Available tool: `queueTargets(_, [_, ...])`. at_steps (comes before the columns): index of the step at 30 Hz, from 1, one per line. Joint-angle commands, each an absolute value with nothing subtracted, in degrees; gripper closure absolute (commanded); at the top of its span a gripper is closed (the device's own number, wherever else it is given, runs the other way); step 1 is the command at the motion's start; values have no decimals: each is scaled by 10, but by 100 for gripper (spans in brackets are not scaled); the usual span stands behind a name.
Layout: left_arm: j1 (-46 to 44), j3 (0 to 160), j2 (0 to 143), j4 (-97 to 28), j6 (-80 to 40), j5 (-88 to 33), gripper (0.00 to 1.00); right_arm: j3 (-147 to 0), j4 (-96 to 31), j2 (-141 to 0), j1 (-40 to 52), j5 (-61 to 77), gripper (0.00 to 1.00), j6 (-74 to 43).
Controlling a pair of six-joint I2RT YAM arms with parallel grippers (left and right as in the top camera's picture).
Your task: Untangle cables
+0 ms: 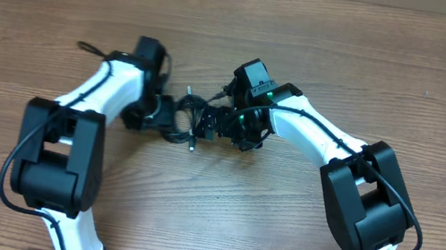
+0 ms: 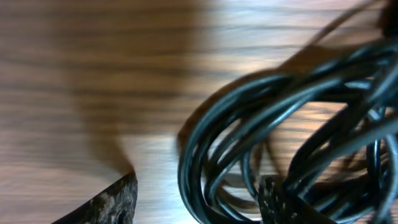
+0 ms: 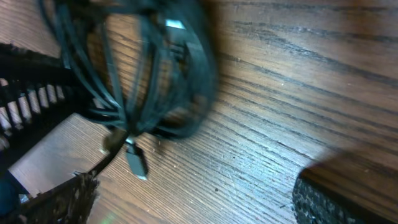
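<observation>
The cables (image 1: 187,117) lie as one tangled black bundle on the wooden table (image 1: 248,29), between my two grippers. My left gripper (image 1: 159,111) is at the bundle's left side. In the left wrist view the cables' (image 2: 280,118) loops fill the right half, and the left gripper (image 2: 199,200) is open. Some strands run between its jaws, up against the right finger (image 2: 281,204). The left finger (image 2: 111,204) is apart from them. My right gripper (image 1: 228,124) is at the bundle's right side. It stands wide open (image 3: 196,196) over bare wood, with the cables (image 3: 140,74) and a small plug end (image 3: 137,163) just beyond its fingertips.
Only the wooden table shows around the bundle. Both white arms reach in from the near edge, the left arm (image 1: 65,144) and the right arm (image 1: 358,188). A thicker black wire (image 1: 90,49) runs along the left arm.
</observation>
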State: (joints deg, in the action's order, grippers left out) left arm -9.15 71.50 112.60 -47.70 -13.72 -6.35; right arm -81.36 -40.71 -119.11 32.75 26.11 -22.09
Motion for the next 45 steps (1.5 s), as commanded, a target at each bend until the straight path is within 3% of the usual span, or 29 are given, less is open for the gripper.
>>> queueTargets(1, [-126,675,1188,-460,-118,-123,34,-800,-418,-1215,340,153,0,-230])
queueTargets(5, [-125,678,1188,-480,-134,-73,30,-800,-422,-1215,348,88,0,-239])
queueTargets(14, [-93,765,1187,-537,-103,-106,19,-808,-416,-1215,338,46,0,-250])
queueTargets(23, [-93,765,1188,-520,-131,-25,20,-808,-390,-1215,355,7,0,-255])
queueTargets(38, [-93,717,1188,-429,-131,-71,21,-806,-387,-1215,386,-90,0,-302])
queueTargets(45, [-93,679,1188,-409,-147,-14,22,-806,-386,-1216,386,-95,0,-302])
